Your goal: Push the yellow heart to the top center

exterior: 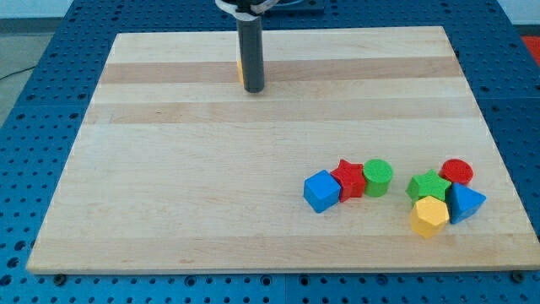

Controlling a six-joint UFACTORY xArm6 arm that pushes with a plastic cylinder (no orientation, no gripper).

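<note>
My tip (253, 89) rests on the wooden board (169, 169) near the view's top centre. A thin sliver of a yellow block (240, 71) shows at the rod's left edge. The rod hides most of it, so its shape cannot be made out. The tip is right against this yellow block, on its right and lower side.
Two clusters lie at the view's lower right. One has a blue cube (321, 191), a red star (348, 178) and a green cylinder (378, 177). The other has a green star (428, 185), a red cylinder (456, 172), a yellow hexagon (429, 216) and a blue triangle (465, 203).
</note>
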